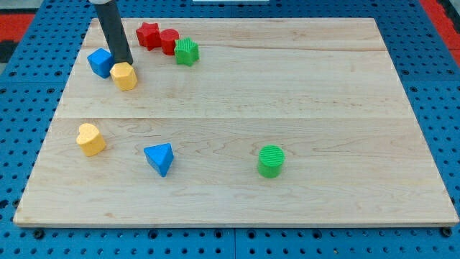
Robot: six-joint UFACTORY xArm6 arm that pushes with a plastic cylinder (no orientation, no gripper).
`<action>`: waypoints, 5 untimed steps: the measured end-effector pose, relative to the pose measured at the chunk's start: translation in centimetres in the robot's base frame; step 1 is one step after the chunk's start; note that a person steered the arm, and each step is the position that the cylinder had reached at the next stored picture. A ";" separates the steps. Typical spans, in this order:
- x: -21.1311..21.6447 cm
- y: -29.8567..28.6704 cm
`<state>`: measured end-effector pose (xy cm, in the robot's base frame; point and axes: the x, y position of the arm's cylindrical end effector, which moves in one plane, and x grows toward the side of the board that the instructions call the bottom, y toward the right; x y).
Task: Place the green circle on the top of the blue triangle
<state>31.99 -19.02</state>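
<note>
The green circle [271, 160] stands on the wooden board at the lower middle-right. The blue triangle [159, 157] lies to its left, about a quarter of the board's width away, at about the same height in the view. My tip [123, 62] is at the upper left, far from both, between a blue block [100, 62] and a yellow hexagon-like block [124, 75], touching or nearly touching the yellow one. The rod rises out of the view's top.
A red star [148, 34], a red round block [169, 41] and a green star-like block [186, 51] cluster at the top left. A yellow heart-like block [90, 139] sits left of the blue triangle. The wooden board [323, 86] lies on a blue pegboard.
</note>
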 end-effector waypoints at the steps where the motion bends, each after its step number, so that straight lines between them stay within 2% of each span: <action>1: 0.2 11.7; 2: 3.3 24.8; 3: 8.3 34.4; 4: 13.7 35.0; 5: 23.7 35.0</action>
<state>55.66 15.93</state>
